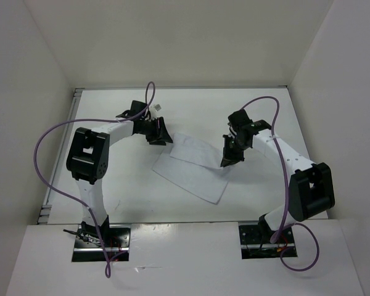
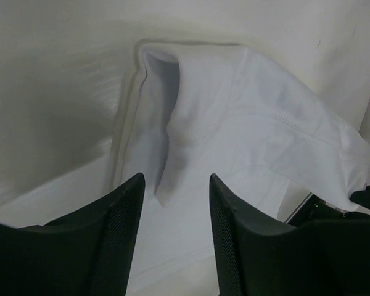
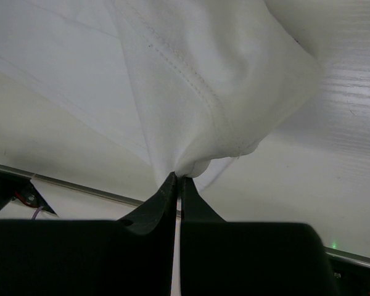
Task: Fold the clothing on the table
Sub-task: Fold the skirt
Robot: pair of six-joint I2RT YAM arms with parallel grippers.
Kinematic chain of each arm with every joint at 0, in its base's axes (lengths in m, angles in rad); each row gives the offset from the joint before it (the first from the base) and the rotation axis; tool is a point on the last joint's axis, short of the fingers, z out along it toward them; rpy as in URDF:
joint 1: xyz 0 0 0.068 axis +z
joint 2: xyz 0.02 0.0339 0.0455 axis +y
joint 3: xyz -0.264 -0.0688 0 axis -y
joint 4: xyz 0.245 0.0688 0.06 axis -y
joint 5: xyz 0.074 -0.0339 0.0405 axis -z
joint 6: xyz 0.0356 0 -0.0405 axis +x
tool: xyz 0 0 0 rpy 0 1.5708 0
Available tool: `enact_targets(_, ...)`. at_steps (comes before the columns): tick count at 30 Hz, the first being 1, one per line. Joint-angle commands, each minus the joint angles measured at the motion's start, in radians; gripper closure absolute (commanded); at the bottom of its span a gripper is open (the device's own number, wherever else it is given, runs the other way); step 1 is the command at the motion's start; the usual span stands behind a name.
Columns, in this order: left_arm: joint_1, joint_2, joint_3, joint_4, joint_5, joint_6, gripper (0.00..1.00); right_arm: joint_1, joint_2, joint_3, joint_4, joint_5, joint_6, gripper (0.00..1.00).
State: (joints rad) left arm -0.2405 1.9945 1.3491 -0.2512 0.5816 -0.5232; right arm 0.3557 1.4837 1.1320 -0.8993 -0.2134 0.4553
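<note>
While pinching the right edge of the white cloth above the tabletop with the right hand, holds the left hand spread just beside its far left corner.

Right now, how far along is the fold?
Done: one flap of the clothing looks laid over the rest, loosely. In hand: the right gripper is shut on a fabric edge; the left gripper is open, holding nothing. Left: complete and flatten the fold on the table.
</note>
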Motion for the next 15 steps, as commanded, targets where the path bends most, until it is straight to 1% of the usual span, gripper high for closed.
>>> enact_targets(1, -0.008, 0.02, 0.033, 0.026, 0.026, 0.019, 0.48, 0.011, 0.007, -0.003, 0.023, 0.011, 0.016, 1.0)
enact_targets(4, -0.008, 0.029, 0.021, 0.026, 0.037, 0.028, 0.53, 0.011, 0.016, -0.003, 0.023, 0.011, 0.016, 1.0)
enact_targets(15, -0.049, 0.058, -0.021, 0.026, 0.047, 0.028, 0.55, 0.011, 0.026, -0.003, 0.033, 0.011, 0.025, 1.0)
